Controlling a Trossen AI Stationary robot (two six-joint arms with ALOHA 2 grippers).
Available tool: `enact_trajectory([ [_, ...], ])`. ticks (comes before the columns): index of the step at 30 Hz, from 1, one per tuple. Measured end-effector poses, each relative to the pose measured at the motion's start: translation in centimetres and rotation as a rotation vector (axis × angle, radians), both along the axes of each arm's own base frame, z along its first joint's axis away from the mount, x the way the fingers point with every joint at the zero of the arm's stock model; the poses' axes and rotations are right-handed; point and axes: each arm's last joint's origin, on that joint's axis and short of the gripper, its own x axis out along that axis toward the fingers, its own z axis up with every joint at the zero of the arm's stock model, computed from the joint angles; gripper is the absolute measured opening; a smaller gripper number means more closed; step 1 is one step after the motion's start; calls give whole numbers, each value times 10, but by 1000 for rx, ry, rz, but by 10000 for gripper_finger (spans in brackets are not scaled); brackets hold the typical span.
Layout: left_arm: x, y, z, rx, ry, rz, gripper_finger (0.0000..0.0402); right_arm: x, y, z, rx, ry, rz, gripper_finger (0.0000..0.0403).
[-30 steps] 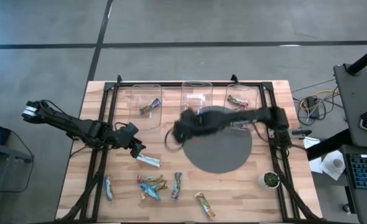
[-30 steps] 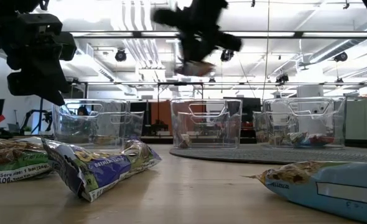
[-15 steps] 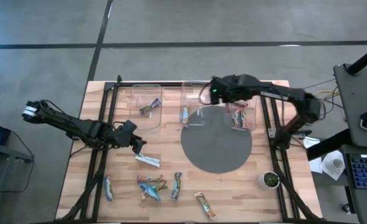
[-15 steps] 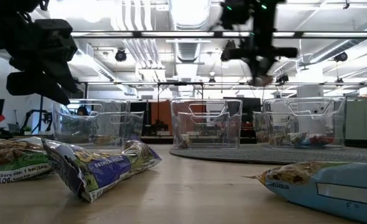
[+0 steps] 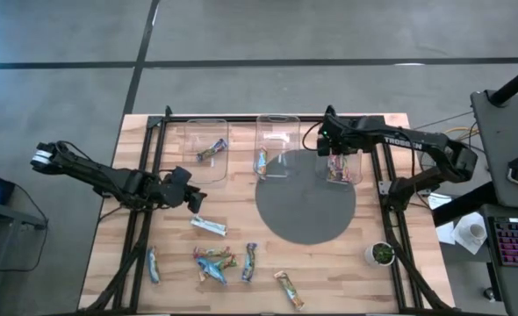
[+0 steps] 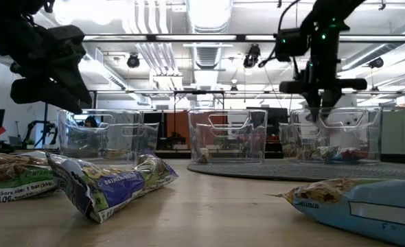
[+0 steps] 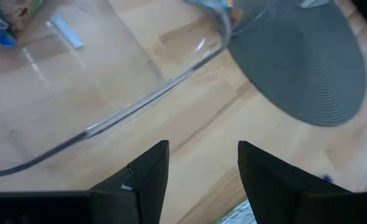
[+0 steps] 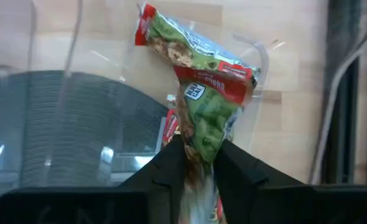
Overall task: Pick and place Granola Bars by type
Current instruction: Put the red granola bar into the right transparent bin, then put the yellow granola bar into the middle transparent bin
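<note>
Wooden tabletop (image 5: 241, 215) carries everything we work with: a round grey mat (image 5: 305, 206), 3 clear bins along its far edge, and loose bars near the front. We have our right gripper (image 5: 329, 146) poised above the right bin (image 5: 344, 151), and its wrist view shows the fingers (image 8: 171, 163) pinching the tail of a green-and-red granola bar (image 8: 199, 93) that dangles over the bin, where another red-wrapped bar (image 8: 170, 127) already lies. Those fingers look close together around the wrapper, so we judge the bar is held, though the grip may be loosening.

To finish this step well, we should keep the bar centred over the bin's opening, clear of its walls, and let go only when the whole wrapper hangs inside the rim; a crinkly wrapper can cling to 1 finger, so a full spread and a straight lift would help.

Our left gripper (image 5: 191, 197) waits over the boards beside the left bin (image 5: 206, 149), its fingers (image 7: 147, 171) spread with nothing between them, near a white-and-blue bar (image 5: 209, 226). The middle bin (image 5: 276, 145) holds 1 bar, and the left bin holds 1 as well.
</note>
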Motion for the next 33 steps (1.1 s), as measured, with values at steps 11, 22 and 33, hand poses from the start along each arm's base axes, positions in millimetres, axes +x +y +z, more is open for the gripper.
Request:
enact_trajectory([
  [11, -2, -5, -4, 137, 147, -395, 174, 5, -10, 6, -80, 1, 175, 200],
  [22, 15, -14, -20, 226, 252, -737, 174, 22, -22, 68, -274, -103, 337, 245],
  [33, 48, -26, -42, 176, 214, -771, 174, 23, -24, 81, -336, -60, 399, 238],
])
